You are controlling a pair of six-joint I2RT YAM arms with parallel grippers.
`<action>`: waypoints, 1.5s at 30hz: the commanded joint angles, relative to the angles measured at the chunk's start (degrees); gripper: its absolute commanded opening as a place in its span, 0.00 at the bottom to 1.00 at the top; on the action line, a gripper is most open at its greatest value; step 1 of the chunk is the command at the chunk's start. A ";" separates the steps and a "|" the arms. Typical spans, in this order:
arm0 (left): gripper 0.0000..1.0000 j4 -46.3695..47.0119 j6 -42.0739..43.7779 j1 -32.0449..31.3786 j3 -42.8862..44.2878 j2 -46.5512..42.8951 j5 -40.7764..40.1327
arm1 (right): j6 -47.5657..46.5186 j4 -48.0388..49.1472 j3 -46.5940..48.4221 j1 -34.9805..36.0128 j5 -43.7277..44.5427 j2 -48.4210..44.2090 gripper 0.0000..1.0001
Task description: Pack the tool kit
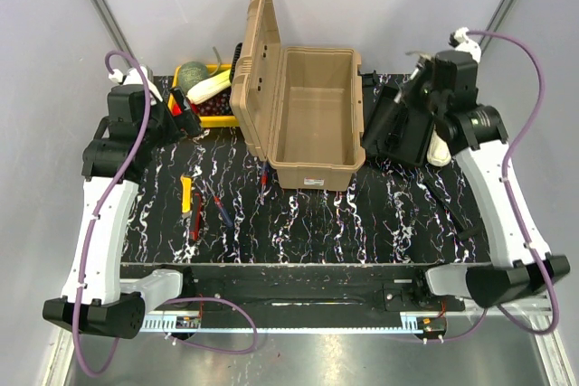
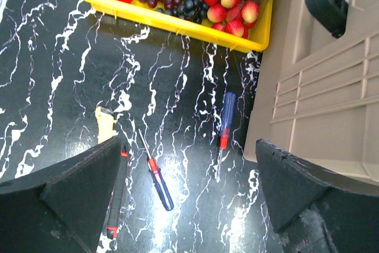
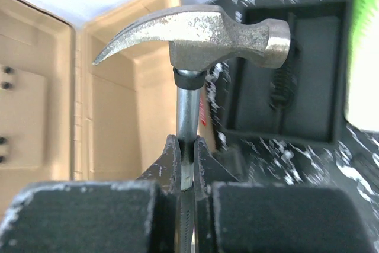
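The tan toolbox (image 1: 312,124) stands open mid-table, its lid (image 1: 256,65) upright on the left. My right gripper (image 3: 187,155) is shut on the steel shaft of a claw hammer (image 3: 195,31), held in the air to the right of the box (image 3: 112,117), over the black inner tray (image 3: 290,69). In the top view this gripper (image 1: 423,74) is above the tray (image 1: 393,124). My left gripper (image 2: 189,205) is open and empty above two blue screwdrivers (image 2: 160,182) (image 2: 227,117), a yellow-handled tool (image 2: 105,125) and a red-and-black tool (image 2: 118,194).
A yellow crate (image 2: 177,25) of fruit and vegetables sits at the back left, touching the lid side of the box (image 2: 320,99). The loose tools (image 1: 195,205) lie on the black marbled mat left of the box front. A white object (image 1: 441,146) lies by the tray.
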 commanded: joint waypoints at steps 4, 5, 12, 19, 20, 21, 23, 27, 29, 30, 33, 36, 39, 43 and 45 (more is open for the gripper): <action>0.99 1.77 1.54 -0.15 3.53 -2.33 -2.75 | -4.02 16.63 10.14 6.57 -7.39 16.11 0.00; 0.99 1.68 1.71 -0.15 3.53 -2.33 -3.28 | -4.90 17.34 11.20 7.98 -6.78 18.39 0.00; 0.99 1.24 2.42 -0.24 3.09 -3.12 -6.00 | -8.42 20.76 14.90 14.05 -3.27 33.16 0.00; 0.99 1.24 2.77 -0.15 2.74 -2.60 -6.80 | -9.83 19.72 19.28 16.17 -1.68 45.91 0.00; 0.99 1.24 2.77 -0.24 2.65 -2.68 -6.88 | -9.74 19.28 20.16 16.17 -1.59 47.58 0.00; 0.99 1.24 2.77 -0.15 2.73 -2.60 -7.06 | -9.83 18.93 20.96 16.17 -1.67 48.99 0.00; 0.99 1.24 2.95 -0.24 2.47 -2.60 -7.15 | -9.92 17.79 23.24 16.08 -1.59 52.24 0.00; 0.99 1.24 3.04 -0.15 2.21 -2.51 -7.50 | -10.27 15.15 29.21 16.17 -1.94 57.77 0.00; 0.99 1.15 3.04 -0.15 2.21 -2.33 -7.41 | -9.92 14.10 32.29 16.17 -3.60 60.24 0.01; 0.99 1.23 3.04 -0.15 2.21 -2.33 -7.41 | -9.48 13.48 33.87 16.17 -4.39 61.38 0.01; 0.99 1.15 3.04 -0.15 2.12 -2.51 -7.32 | -6.24 9.37 40.19 16.17 -5.37 65.68 0.08; 0.99 1.24 3.12 -0.15 2.12 -2.68 -7.32 | -3.24 5.31 46.00 16.17 -5.80 68.86 0.25; 0.99 1.24 3.12 -0.15 2.21 -2.77 -7.15 | -2.01 2.50 48.73 16.17 -5.37 69.66 0.47; 0.99 1.15 3.12 -0.15 2.12 -2.95 -6.97 | -2.36 0.56 48.65 16.08 -3.26 66.59 0.63; 0.99 1.23 3.12 -0.06 2.30 -3.03 -6.71 | -3.58 0.12 47.86 16.08 -2.29 63.43 0.63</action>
